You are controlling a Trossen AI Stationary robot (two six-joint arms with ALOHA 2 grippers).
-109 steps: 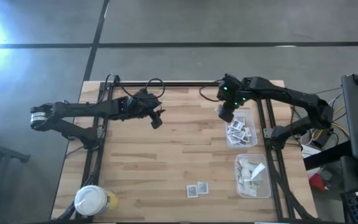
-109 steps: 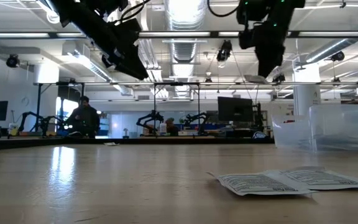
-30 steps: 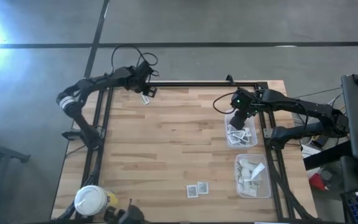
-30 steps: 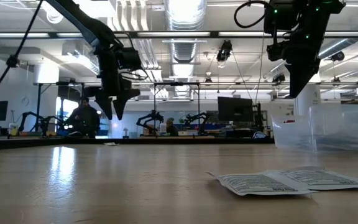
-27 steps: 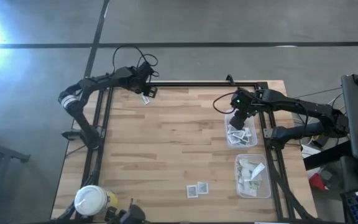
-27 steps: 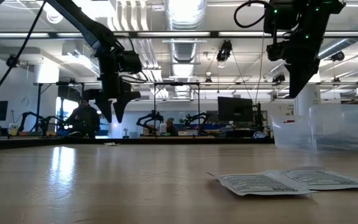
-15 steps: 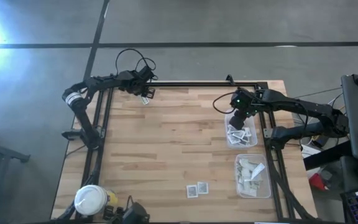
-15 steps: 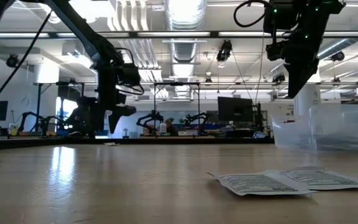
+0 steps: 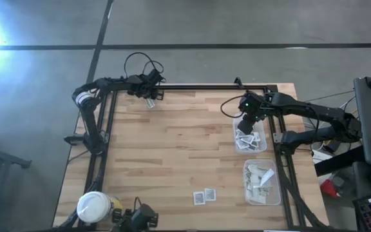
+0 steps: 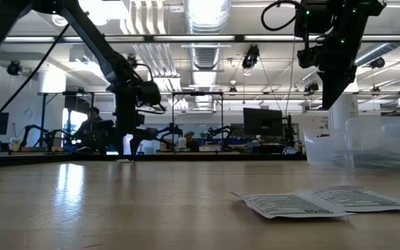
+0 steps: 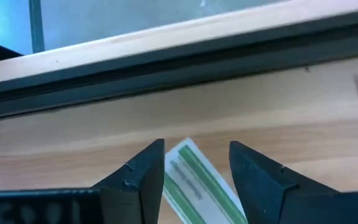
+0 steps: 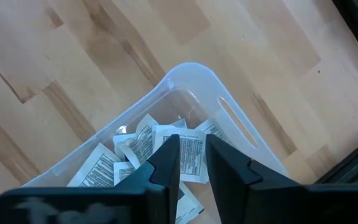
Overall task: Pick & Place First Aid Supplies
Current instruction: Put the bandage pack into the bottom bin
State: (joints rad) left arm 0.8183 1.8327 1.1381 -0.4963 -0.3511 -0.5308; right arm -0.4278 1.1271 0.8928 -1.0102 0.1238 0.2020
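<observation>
A narrow green-and-white strip (image 11: pixel 194 183) lies flat on the wood at the table's far left corner (image 9: pixel 151 102). My left gripper (image 11: pixel 196 148) hangs open just above it, one finger on either side, pointing steeply down. My right gripper (image 9: pixel 243 125) is held still over the far clear tub (image 9: pixel 236 145), which contains several square white packets (image 12: pixel 191 152). Its fingers (image 12: pixel 193 142) stand a narrow gap apart with nothing between them. Two more white packets (image 9: pixel 204 195) lie flat near the table's front edge.
A second clear tub (image 9: pixel 245 193) with pale strips stands at the near right. A white-lidded round jar (image 9: pixel 95 207) sits at the near left corner, with a dark thing (image 9: pixel 139 219) at the near edge beside it. A black frame rail (image 11: pixel 179 59) runs along the far edge.
My left gripper has sunk toward the strip at the far left corner, drifting slightly toward the far edge and rolling at the wrist; its fingers stay apart. The strip has not moved.
</observation>
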